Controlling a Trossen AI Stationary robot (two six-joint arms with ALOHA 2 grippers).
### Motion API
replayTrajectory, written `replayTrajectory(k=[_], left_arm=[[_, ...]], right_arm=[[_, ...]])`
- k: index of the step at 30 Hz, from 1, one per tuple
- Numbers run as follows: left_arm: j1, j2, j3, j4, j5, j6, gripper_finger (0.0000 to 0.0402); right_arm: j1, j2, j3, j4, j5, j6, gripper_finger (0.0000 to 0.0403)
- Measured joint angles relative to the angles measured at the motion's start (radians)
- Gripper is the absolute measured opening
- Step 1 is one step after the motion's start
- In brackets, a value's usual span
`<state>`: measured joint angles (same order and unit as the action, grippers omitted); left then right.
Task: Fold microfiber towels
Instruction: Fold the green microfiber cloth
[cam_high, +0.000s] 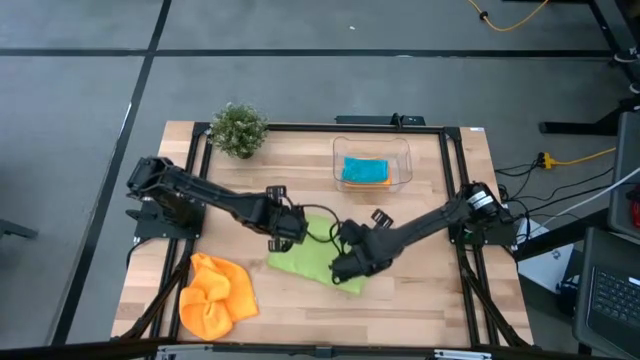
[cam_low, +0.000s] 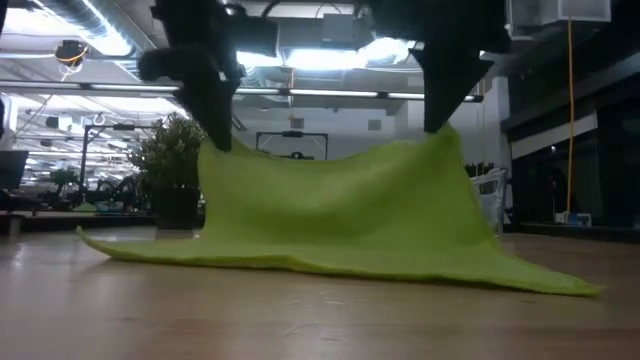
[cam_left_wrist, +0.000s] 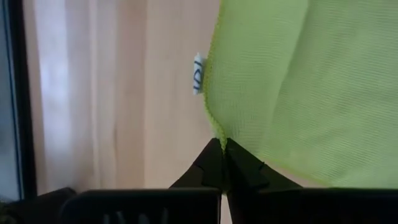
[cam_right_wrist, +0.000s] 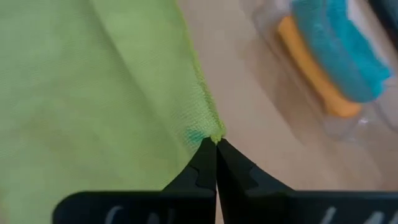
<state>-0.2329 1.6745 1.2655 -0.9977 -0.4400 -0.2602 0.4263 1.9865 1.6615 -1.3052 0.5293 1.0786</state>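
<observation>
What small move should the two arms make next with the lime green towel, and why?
Probably carry the two raised corners together across the lime green towel and lay them on its flat edge. The left gripper and right gripper each pinch a corner, jaws shut, while the rest lies on the table.

The table (cam_high: 420, 300) holds one towel (cam_high: 310, 262) in the middle, near the front edge. The left gripper (cam_high: 284, 238) pinches its left corner and the right gripper (cam_high: 345, 268) pinches its right corner. Both corners are lifted up. Another towel (cam_high: 215, 295) lies bunched at the front left. At the back, a plant (cam_high: 239, 128) stands on the left and a tub (cam_high: 372, 163) on the right, with two folded towels (cam_high: 364, 170) stacked in it.
</observation>
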Motion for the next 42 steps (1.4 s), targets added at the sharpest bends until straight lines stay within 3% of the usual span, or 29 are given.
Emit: replayTrajectory(k=[11,27,37,42], left_arm=[[-0.162,0.001,0.0,0.031,0.041,-0.055,0.0],[-0.274,0.009,0.0,0.061,0.045,-0.119,0.0001],[-0.27,0.015,0.0,0.067,0.121,-0.168,0.0081],[-0.271,0.015,0.0,0.069,0.118,-0.204,0.0094]], right_arm=[[0.109,0.025,0.0,0.157,-0.008,0.008,0.0],[0.202,0.109,-0.001,0.226,-0.052,0.039,0.0],[0.218,0.135,-0.001,0.261,-0.078,0.042,0.0],[0.231,0.135,-0.001,0.268,-0.079,0.043,0.0]])
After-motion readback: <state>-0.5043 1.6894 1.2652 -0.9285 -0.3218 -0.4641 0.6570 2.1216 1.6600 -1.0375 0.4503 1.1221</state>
